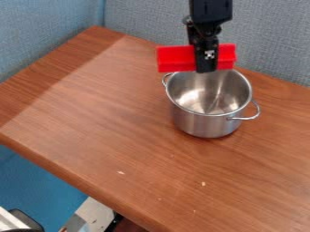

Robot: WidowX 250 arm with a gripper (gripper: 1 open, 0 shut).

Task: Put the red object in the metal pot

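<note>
Lighting: even, moderately bright, diffuse. Worktop (109, 118): broad pale sheen across the left half. Metal pot (209, 101): soft highlights on the inner wall, faint shadow at the base. Picture: low resolution, slightly soft throughout; pincer (206, 60) mildly blurred.

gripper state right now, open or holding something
gripper: closed on the red object, held in the air above the back rim of the metal pot.

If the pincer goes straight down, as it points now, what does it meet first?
Probably the metal pot: the pincer, shut on the red object, hangs about above its far rim or open inside. Depth is unclear.
</note>
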